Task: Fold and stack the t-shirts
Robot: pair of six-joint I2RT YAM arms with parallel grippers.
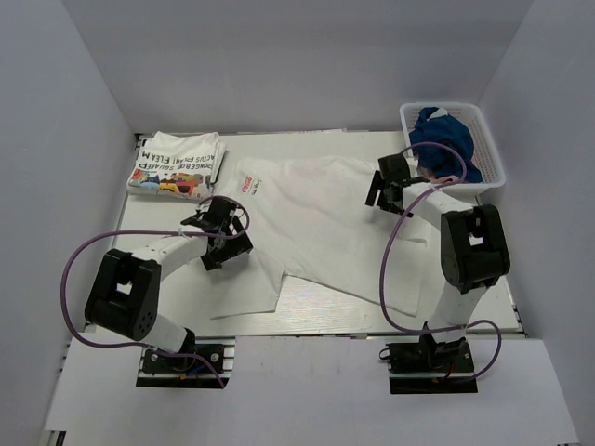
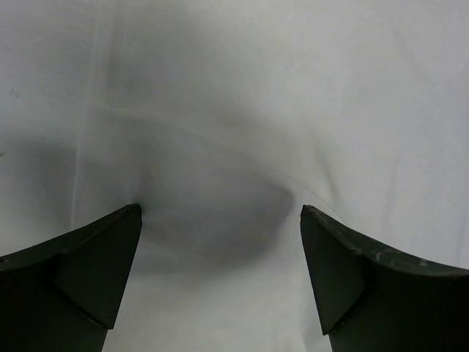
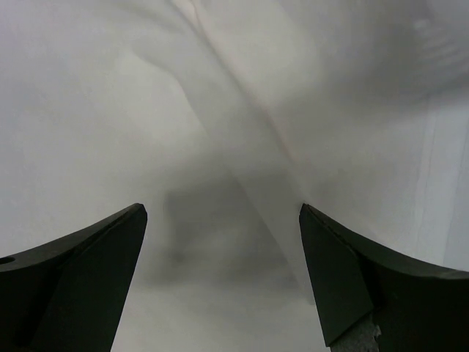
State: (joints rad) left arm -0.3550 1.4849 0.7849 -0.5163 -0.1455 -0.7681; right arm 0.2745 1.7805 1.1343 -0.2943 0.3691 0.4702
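Observation:
A white t-shirt [image 1: 321, 218] with a small red chest print [image 1: 249, 183] lies spread flat across the middle of the table. A second white tee [image 1: 177, 163], with black lettering and a multicolour graphic, lies folded at the back left. My left gripper [image 1: 230, 228] is open over the spread shirt's left edge; its wrist view shows only white cloth [image 2: 220, 132] between the fingers. My right gripper [image 1: 383, 190] is open over the shirt's right edge, with creased white cloth [image 3: 234, 147] between its fingers.
A white mesh basket [image 1: 488, 139] at the back right holds a blue garment [image 1: 446, 139]. The table's pale surface [image 1: 307, 307] shows in front of the shirt. White walls enclose the table on three sides.

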